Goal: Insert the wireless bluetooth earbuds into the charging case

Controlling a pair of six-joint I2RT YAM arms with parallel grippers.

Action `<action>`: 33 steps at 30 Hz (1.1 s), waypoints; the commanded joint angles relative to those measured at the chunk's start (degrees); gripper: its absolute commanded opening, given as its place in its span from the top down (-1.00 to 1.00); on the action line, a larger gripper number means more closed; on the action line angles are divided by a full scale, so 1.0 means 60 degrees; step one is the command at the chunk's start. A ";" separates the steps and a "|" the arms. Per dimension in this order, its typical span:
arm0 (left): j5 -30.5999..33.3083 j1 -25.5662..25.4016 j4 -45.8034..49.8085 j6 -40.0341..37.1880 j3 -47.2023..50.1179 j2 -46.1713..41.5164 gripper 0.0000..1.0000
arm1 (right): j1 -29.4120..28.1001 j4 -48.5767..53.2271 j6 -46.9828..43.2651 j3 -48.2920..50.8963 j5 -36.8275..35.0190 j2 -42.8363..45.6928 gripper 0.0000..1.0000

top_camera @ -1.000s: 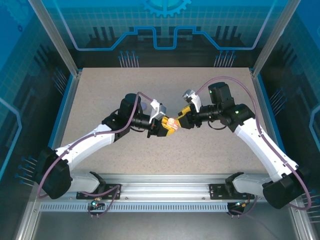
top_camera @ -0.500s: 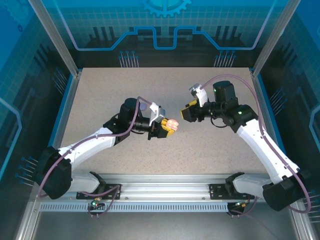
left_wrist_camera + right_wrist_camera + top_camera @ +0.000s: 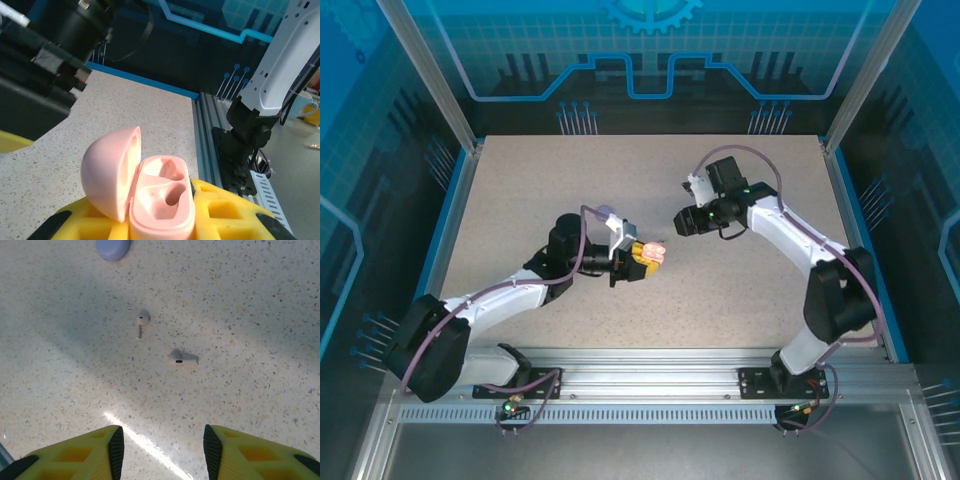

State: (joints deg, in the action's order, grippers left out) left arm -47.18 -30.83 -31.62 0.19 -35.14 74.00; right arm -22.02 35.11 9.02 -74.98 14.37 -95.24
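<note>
The pale pink charging case [image 3: 162, 200] is held in my left gripper [image 3: 160, 226], whose yellow fingers [image 3: 227, 210] are shut on its base. Its lid [image 3: 107, 170] stands open to the left, and both sockets look empty. From above, the case [image 3: 655, 250] sits at the tip of the left gripper [image 3: 642, 260], above the table's middle. My right gripper [image 3: 162, 440] hovers open over the tabletop with nothing between its fingers. Two tiny white earbuds lie ahead of it: one [image 3: 142, 318] farther off, one [image 3: 179, 357] nearer. From above, the right gripper [image 3: 682, 222] is up and right of the case, apart from it.
A closed purple round case [image 3: 113, 247] lies beyond the two earbuds, and shows from above [image 3: 607, 212] just behind the left wrist. The speckled tabletop [image 3: 740, 290] is bounded by blue side rails and the aluminium base rail [image 3: 650, 365] at the near edge.
The right gripper has drawn back from the pink case, up and to the right, and now points down at the table. The left gripper has shifted slightly left and nearer, still holding the case.
</note>
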 commanded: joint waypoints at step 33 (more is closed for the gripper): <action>0.0011 0.0378 -0.0238 0.0101 0.0335 -0.0974 0.78 | -0.1335 0.2543 -0.1283 -0.4463 -0.0551 -0.5310 -0.02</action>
State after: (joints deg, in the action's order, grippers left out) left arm -47.13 -28.97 -33.32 1.58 -32.67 69.30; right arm -29.85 48.49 2.66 -101.45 8.88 -126.50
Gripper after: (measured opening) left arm 0.230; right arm 0.508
